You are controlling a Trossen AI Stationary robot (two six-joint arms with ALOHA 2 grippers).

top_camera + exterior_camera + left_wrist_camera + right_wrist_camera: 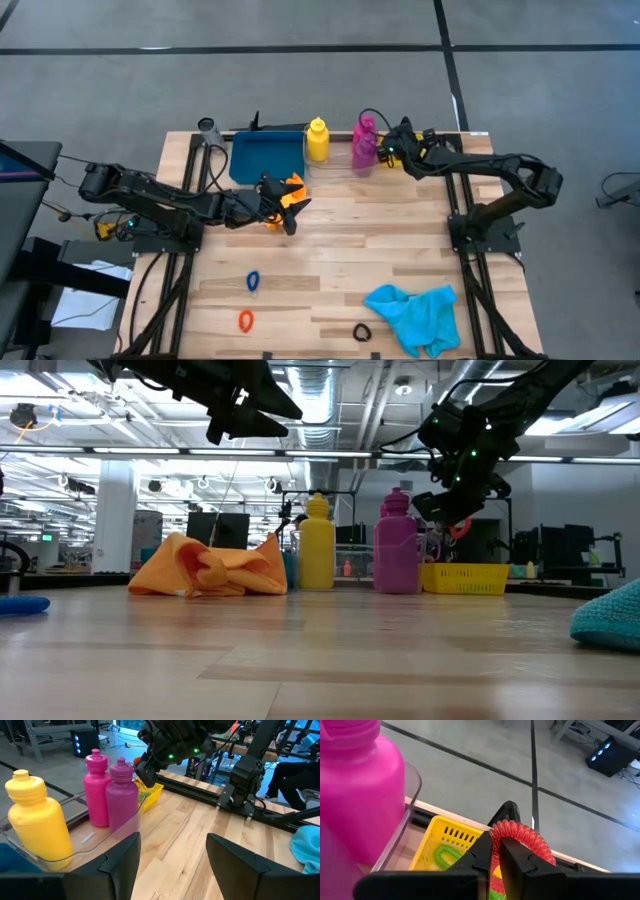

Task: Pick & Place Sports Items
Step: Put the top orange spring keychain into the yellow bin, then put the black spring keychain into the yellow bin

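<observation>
- Right gripper pinches a red ring over the yellow bin, where a green ring lies
- Left gripper is open above the orange cloth
- Bottles stand together; cyan cloth and three rings wait on the bench

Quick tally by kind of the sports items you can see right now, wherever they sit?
Bottles: 3: yellow bottle, magenta bottle, purple bottle.
Elastic rings: 5: blue ring, orange ring, black ring, green ring, red ring in the right gripper.
Cloths: 2: orange cloth, cyan cloth.
Total: 10
</observation>
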